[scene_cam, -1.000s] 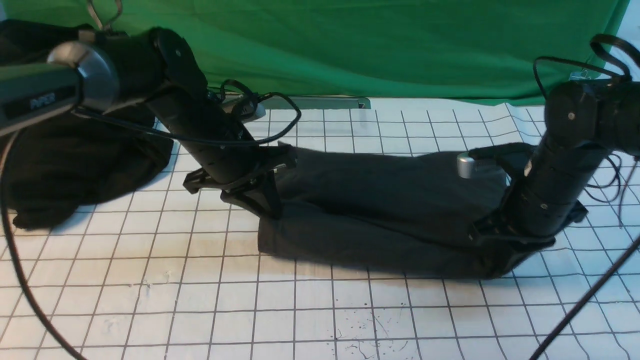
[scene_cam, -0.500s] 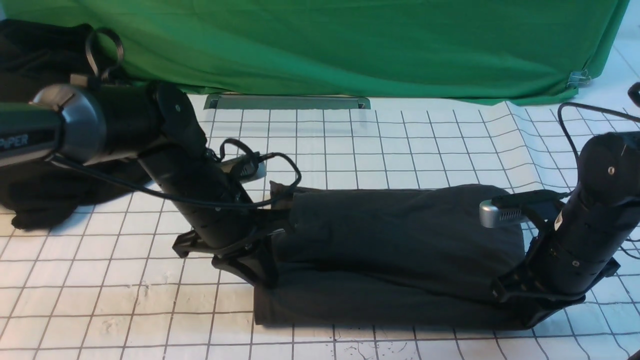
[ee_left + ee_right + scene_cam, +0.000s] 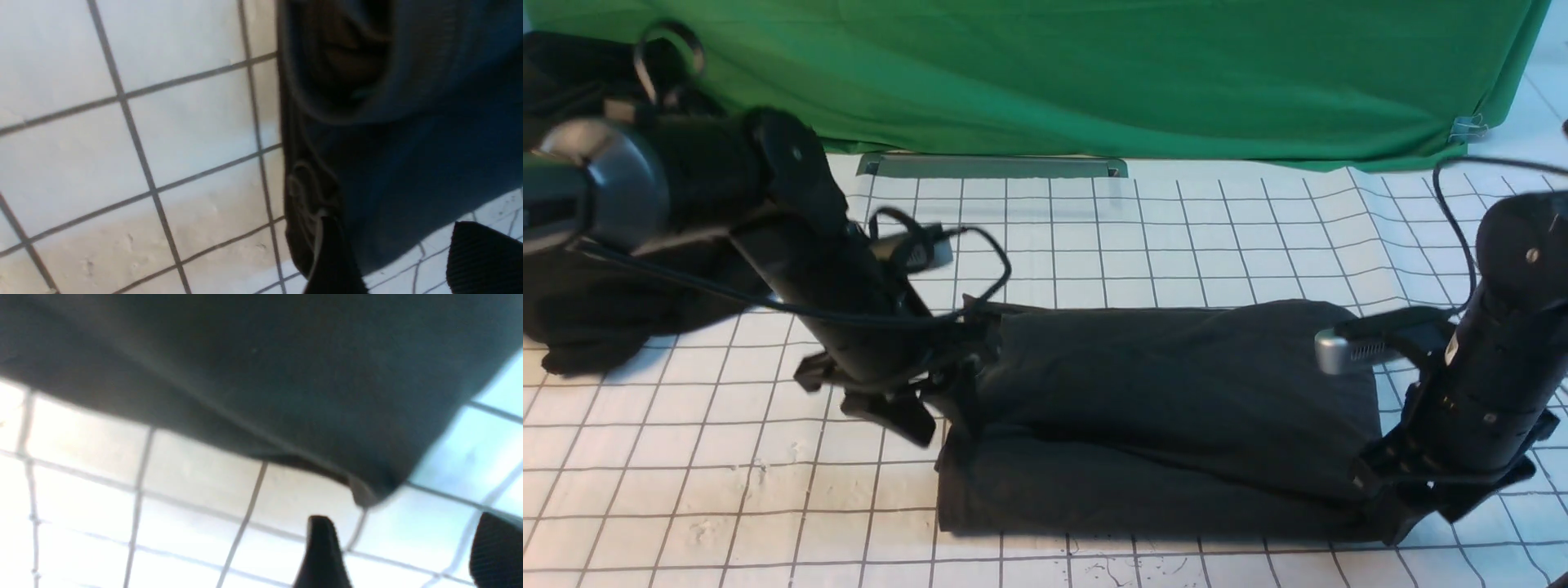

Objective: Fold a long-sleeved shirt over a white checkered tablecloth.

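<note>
Where clamped before, both hands [image 3: 935, 420] [image 3: 1425, 514] now off the long-sleeved shirt [image 3: 1168, 408].

Front view high, facing forward; wrist views close, downward, sharing shirt [image 3: 1176, 408] ends, tablecloth [image 3: 727, 506]

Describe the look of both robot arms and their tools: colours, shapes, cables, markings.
Both arms are black, built of round tube segments. The left arm has a silver-grey joint cap and loose black cables looping beside it. The right arm carries a small silver-ended camera block and a thin black cable. The left tool and right tool have black wedge-shaped fingers, ribbed on the pads.
</note>
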You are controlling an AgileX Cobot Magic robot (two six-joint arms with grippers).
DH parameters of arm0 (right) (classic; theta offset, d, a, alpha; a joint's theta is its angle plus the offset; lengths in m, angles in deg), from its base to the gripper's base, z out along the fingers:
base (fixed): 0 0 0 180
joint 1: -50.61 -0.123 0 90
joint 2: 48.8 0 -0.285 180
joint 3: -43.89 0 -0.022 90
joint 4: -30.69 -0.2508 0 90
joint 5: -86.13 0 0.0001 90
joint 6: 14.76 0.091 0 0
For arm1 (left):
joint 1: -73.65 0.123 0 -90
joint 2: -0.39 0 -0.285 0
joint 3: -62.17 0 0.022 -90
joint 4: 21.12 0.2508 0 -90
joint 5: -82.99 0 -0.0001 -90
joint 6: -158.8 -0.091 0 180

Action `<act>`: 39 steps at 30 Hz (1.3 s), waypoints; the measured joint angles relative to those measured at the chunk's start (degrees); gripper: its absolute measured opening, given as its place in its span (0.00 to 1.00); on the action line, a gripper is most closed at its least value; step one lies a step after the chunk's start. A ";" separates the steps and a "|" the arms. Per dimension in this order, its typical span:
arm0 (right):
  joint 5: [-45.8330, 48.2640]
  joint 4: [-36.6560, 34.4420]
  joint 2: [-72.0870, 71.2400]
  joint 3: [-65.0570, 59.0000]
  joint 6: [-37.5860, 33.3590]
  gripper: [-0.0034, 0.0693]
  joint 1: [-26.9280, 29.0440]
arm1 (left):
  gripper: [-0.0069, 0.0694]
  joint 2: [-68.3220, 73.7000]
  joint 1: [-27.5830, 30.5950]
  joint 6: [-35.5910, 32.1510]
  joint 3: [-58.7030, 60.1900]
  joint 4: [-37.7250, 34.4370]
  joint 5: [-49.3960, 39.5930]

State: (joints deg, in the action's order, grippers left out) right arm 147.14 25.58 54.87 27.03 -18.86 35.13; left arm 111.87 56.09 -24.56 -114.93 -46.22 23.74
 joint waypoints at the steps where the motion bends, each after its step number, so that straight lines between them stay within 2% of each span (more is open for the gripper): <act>1: 0.99 0.00 -2.07 0.97 -0.17 0.64 0.00 | 0.62 -1.87 0.00 -0.14 -1.20 0.68 -0.65; 4: 2.54 0.13 -6.02 2.13 -1.08 0.57 0.00 | 0.67 -4.72 0.00 -0.26 -2.43 1.84 -1.15; 9: 6.65 0.18 -21.61 2.68 -3.01 0.24 0.00 | 0.70 -11.23 0.00 -0.26 -3.01 3.65 -2.03; 12: 7.29 0.18 -33.38 2.63 -2.90 0.08 0.00 | 0.70 -12.69 0.00 -0.26 -3.01 3.77 -2.21; 16: 6.87 0.18 -42.92 2.28 -2.83 0.05 0.00 | 0.70 -12.74 0.00 -0.32 -3.01 3.77 -2.21; 20: 1.55 0.19 -59.34 -0.55 -2.78 0.05 0.00 | 0.69 -12.69 0.00 -0.37 -3.01 3.79 -1.29; 23: -4.60 0.19 -68.02 -4.20 -2.78 0.05 0.00 | 0.66 -12.69 0.00 -0.47 -3.01 3.79 -0.55; 26: -16.75 0.19 -77.57 -13.25 -2.78 0.04 0.00 | 0.60 -12.69 0.00 -0.47 -3.01 3.73 -0.28; 27: -18.31 0.19 -78.27 -14.38 -2.83 0.04 0.00 | 0.59 -12.69 0.00 -0.47 -3.01 3.73 -0.28; 29: -27.77 0.19 -80.67 -20.79 -3.01 0.04 0.00 | 0.54 -12.69 0.00 -0.49 -3.01 3.57 -0.21; 30: -28.56 0.19 -80.87 -21.26 -3.01 0.04 0.00 | 0.54 -12.69 0.00 -0.49 -3.01 3.56 -0.21; 32: -38.20 0.19 -81.03 -26.70 -2.96 0.04 0.00 | 0.48 -12.69 0.00 -0.49 -3.01 3.43 -0.13; 35: -43.50 0.19 -80.91 -28.98 -2.96 0.04 0.00 | 0.42 -12.69 0.00 -0.81 -3.01 3.43 -0.13; 39: -45.42 0.19 -80.91 -29.31 -2.96 0.05 0.00 | 0.34 -12.69 0.00 -1.28 -3.01 3.43 -0.13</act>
State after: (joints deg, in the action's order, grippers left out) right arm 101.71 25.77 -26.05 -2.27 -21.82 35.13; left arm 99.18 56.09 -25.84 -117.94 -42.79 23.60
